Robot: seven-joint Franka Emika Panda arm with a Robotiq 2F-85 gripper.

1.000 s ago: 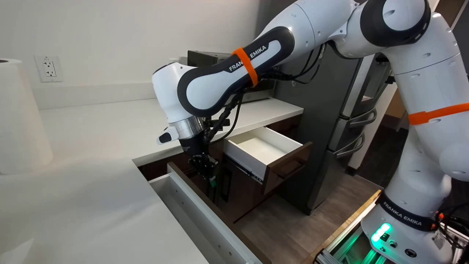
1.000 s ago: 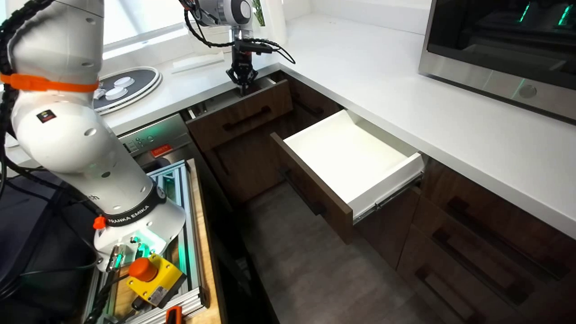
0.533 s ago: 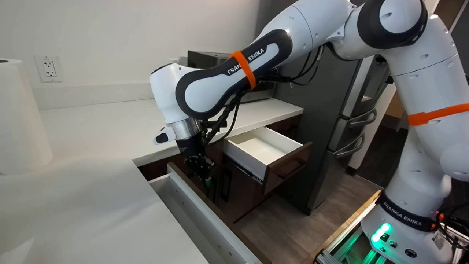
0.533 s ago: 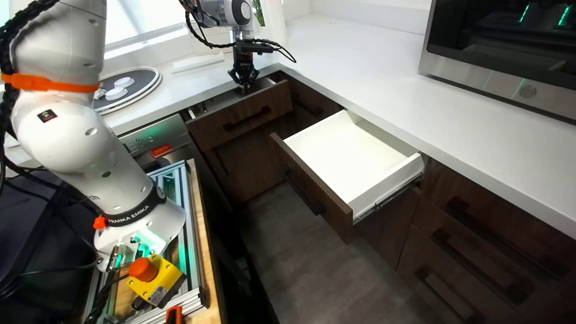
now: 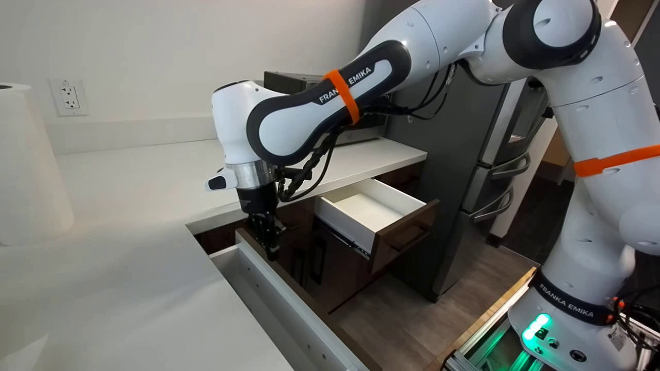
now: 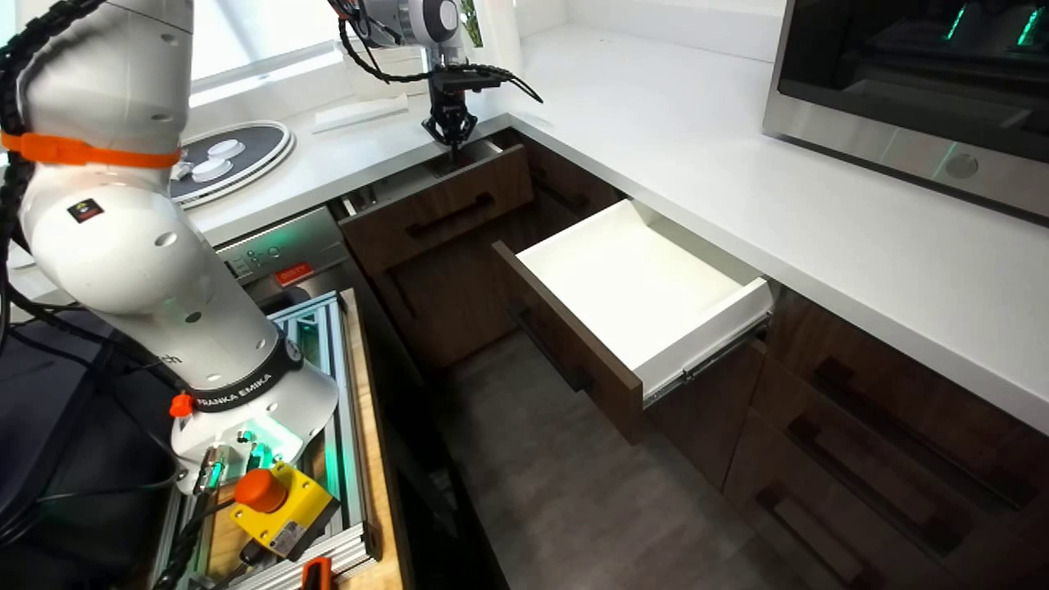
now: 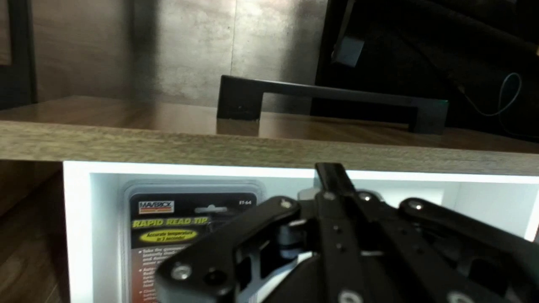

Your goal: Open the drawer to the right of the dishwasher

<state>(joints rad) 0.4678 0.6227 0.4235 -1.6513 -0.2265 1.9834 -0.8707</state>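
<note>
The drawer stands open just right of the dishwasher. Its dark brown front and pale inner wall show in the exterior views. In the wrist view its wooden top edge crosses the picture, with the black handle beyond it. A packaged thermometer lies inside. My gripper points down at the drawer's far-end part, close behind and above its front; the gripper also shows in the other views. Its fingers are together with nothing visible between them. I cannot tell whether the tips touch the drawer.
A smaller drawer with a bright white inside stands open on the adjoining cabinet run. The white counter overhangs both runs. A microwave, a paper towel roll and a fridge stand around. The robot base sits on a wheeled-looking frame.
My gripper has moved, in an exterior view, to the left, from in front of the drawer's front toward its top edge. The drawers have not visibly moved.
</note>
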